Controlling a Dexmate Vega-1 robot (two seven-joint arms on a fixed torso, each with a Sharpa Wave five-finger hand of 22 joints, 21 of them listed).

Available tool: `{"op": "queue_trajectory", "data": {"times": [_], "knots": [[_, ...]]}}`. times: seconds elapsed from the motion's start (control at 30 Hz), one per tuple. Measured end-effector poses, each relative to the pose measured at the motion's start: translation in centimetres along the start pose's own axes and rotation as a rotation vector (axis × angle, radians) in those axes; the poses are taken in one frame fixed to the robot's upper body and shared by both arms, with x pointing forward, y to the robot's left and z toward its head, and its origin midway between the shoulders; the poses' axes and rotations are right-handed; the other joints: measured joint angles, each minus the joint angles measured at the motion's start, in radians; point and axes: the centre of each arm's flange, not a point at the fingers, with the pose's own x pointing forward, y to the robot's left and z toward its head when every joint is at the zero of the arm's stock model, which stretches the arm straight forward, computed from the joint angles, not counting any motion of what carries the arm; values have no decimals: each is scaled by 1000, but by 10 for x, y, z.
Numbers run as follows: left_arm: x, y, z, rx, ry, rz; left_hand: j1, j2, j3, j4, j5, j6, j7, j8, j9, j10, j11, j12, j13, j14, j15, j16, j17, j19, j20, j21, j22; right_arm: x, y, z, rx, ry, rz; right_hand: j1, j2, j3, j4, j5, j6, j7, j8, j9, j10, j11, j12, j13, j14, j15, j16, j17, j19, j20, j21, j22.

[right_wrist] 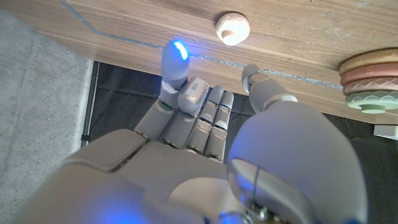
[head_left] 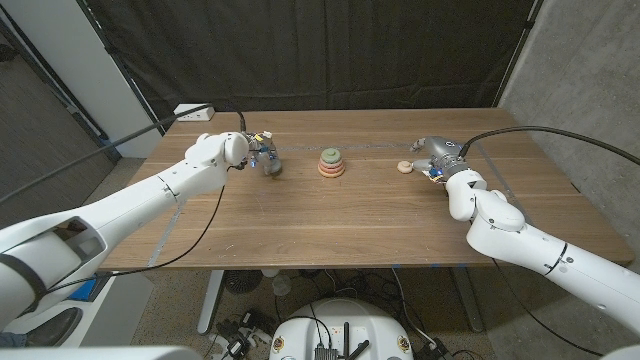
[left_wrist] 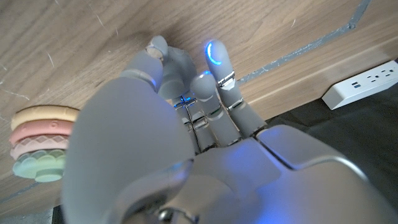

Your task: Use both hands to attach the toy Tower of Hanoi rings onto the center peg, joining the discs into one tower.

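Note:
The ring tower (head_left: pixel 331 163) stands at the table's middle: stacked yellow, pink and green discs, which also show in the left wrist view (left_wrist: pixel 38 143) and the right wrist view (right_wrist: pixel 372 79). A small cream cap piece (head_left: pixel 405 167) lies on the wood to the tower's right, loose on the table (right_wrist: pixel 233 28). My right hand (head_left: pixel 436 157) hovers just right of the cap, fingers (right_wrist: pixel 175 62) spread and holding nothing. My left hand (head_left: pixel 264 154) is left of the tower, its fingers (left_wrist: pixel 214 59) loosely bent down toward the table with a small object held in them.
A white power strip (head_left: pixel 194 112) lies at the table's back left corner, with cables running off that side. A dark curtain hangs behind the table. Bare wood (head_left: pixel 330 225) stretches in front of the tower.

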Motion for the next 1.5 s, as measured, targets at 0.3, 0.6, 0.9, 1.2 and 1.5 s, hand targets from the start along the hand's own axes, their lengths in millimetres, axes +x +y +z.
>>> {"op": "queue_trajectory", "data": {"times": [0.3, 0.6, 0.9, 1.2, 1.5], "knots": [[-12, 14, 1, 9, -8, 38, 0, 3, 0, 0, 0, 8, 2, -9, -3, 1, 1, -5, 0, 0, 0, -4, 0, 0, 0, 0, 0, 0, 0, -2, 5, 6, -3, 0, 0, 0, 0, 0, 0, 0, 0, 0, 0, 0, 0, 0, 0, 0, 0, 0, 0, 0, 0, -2], [-23, 28, 2, 17, -15, 66, -1, 4, 0, 0, -1, 8, 2, -16, 4, 1, 1, -12, 0, 0, 0, -15, 2, 0, 0, 0, -5, 0, 0, -5, 10, 11, -4, 0, 0, 0, 0, 0, 0, 0, 0, 0, 4, -4, 0, 0, 0, 0, 0, 0, 0, 0, 0, 1], [-33, 42, 6, 36, -24, 83, -1, 5, 0, 0, -1, 8, 2, -21, 4, 1, 0, -20, 0, 0, 0, -15, 5, 0, 0, 0, -5, 2, 2, -7, 13, 15, -1, 0, 0, 0, 0, 0, 0, 0, 0, 0, 4, -4, 0, 0, 0, 0, 0, 0, 0, 0, 0, -2], [-40, 55, 9, 47, -31, 104, 1, 7, 0, 0, -2, 7, 3, -24, 8, 1, 0, -25, 0, 0, 0, -20, 8, 0, 0, 0, -5, 4, 2, -7, 16, 17, -1, 0, 0, 0, 0, 0, 0, 0, 0, 0, 4, -4, 0, 0, 0, 0, 0, 0, 0, 0, 0, 0], [-46, 67, 15, 69, -40, 121, -4, 12, 0, 0, -2, 5, 1, -28, 8, 2, 1, -34, 1, 0, 0, -23, 9, 0, 0, 0, -5, 5, 3, -6, 15, 18, 1, 0, 0, 0, 0, 0, 0, 0, 0, 0, 3, -4, 0, 0, 0, 0, 0, 0, 0, 0, 0, -2]]}}
